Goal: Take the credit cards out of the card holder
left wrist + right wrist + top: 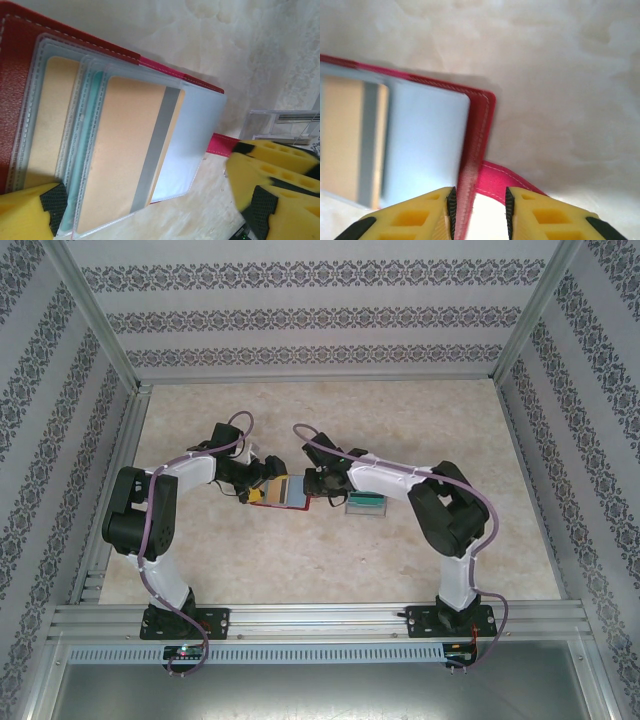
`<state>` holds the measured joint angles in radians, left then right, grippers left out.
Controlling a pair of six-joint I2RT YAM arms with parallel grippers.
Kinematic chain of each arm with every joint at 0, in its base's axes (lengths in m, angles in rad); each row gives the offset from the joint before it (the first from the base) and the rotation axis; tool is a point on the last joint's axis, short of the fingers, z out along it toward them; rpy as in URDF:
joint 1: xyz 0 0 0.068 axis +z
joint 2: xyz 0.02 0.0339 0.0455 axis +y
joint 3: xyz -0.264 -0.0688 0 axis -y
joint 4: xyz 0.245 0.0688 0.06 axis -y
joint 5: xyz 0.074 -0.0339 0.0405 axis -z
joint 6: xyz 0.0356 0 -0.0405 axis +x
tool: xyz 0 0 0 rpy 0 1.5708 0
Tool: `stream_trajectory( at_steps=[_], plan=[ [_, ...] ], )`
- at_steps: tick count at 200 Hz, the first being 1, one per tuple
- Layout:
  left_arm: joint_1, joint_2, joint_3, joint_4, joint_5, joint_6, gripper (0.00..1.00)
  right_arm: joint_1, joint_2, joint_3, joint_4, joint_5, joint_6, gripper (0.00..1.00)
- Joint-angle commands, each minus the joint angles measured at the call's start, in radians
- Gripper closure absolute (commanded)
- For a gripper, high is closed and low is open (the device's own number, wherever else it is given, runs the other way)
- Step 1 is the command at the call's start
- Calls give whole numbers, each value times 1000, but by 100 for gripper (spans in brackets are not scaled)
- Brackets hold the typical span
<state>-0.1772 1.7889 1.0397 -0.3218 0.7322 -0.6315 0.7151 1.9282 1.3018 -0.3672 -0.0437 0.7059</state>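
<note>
The card holder (290, 493) is a red wallet lying open on the table between my two grippers. Its clear pockets (200, 125) hold a beige-gold card with a grey stripe (120, 150), a second beige-gold card (50, 115) and the edge of a teal card (92, 125). My left gripper (156, 202) is open wide, its fingers straddling the pockets without pinching them. My right gripper (479, 197) has its jaws apart; the wallet's red edge (480, 130) runs between them against the left pad, and the red tab (502, 180) curls behind. Another teal card (365, 503) lies to the wallet's right.
A clear plastic piece (282, 122) stands on the table beyond the wallet's tab. The right arm (400, 480) reaches over the teal card. Patterned walls and an aluminium frame (320, 375) enclose the beige tabletop (300, 560).
</note>
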Motion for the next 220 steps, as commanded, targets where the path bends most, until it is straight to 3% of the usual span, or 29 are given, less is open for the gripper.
stream_trajectory(
  at_steps=[1, 25, 39, 67, 94, 116, 171, 220],
  plan=[
    [-2, -9, 20, -39, -56, 22, 3, 9, -44, 3, 56, -38, 23, 67],
    [15, -43, 17, -63, -106, 27, 6, 25, -22, 40, 97, -107, 37, 70],
    [29, -61, 13, -67, -126, 27, 13, 29, 12, 73, 116, -163, 51, 72],
    [38, -49, 20, -76, -127, 31, 36, 31, 67, 87, 190, -234, 115, 77],
    [38, -16, 19, -58, -103, 26, 64, 30, 110, 97, 221, -271, 153, 80],
    [36, 8, 28, -54, -99, 22, 74, 26, 128, 82, 232, -266, 174, 82],
    [36, 54, 41, -87, -135, 28, 86, 12, 159, 54, 280, -305, 204, 82],
    [36, 79, 44, -121, -163, 29, 87, 5, 164, 34, 280, -285, 215, 80]
  ],
)
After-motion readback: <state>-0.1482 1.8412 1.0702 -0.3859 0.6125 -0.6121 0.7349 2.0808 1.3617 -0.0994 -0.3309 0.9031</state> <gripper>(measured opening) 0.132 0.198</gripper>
